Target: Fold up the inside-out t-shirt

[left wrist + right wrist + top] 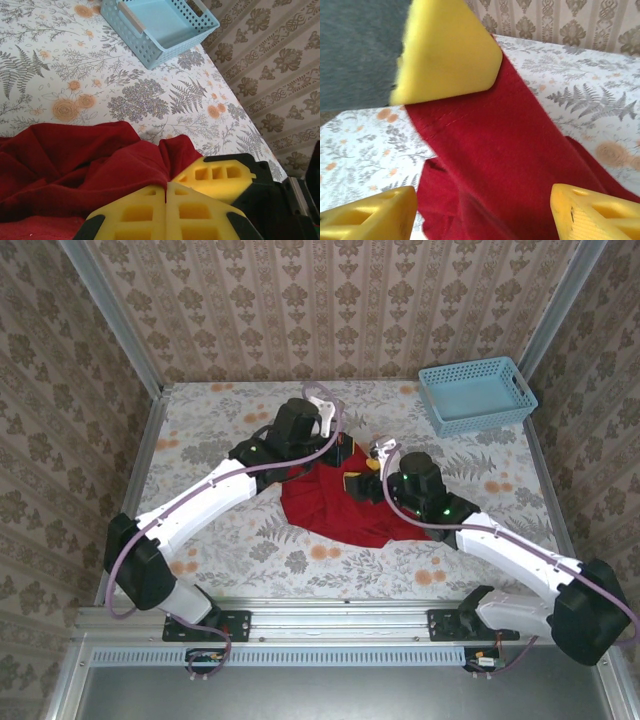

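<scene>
**Left gripper pinches the red shirt; right gripper stands spread beside it**

The inside-out t-shirt [335, 510] lies in a crumpled red heap on the floral bench [250, 560]. Left of the t-shirt, the white left arm slants in across the bench cloth. Right of the t-shirt, the right arm reaches in the same way. The two wrists crowd together over the t-shirt's far edge. Well apart from the t-shirt, to its far right, a light-blue basket [490, 420] stands with its open side up. Patterned wallpaper [330, 300] rises beyond the t-shirt and on both sides of it.

The left gripper [166, 200] has its yellow fingers pressed together. A fold of the t-shirt runs up into the seam between them, so it is pinching the cloth. In the right wrist view, a taut red band stretches down from one of those fingers.

The right gripper [483, 200] is just beside the left one, and one of its fingers is almost touching the left gripper's. Its jaws are spread wide. The raised band of the t-shirt passes between its fingers, unclamped.
</scene>
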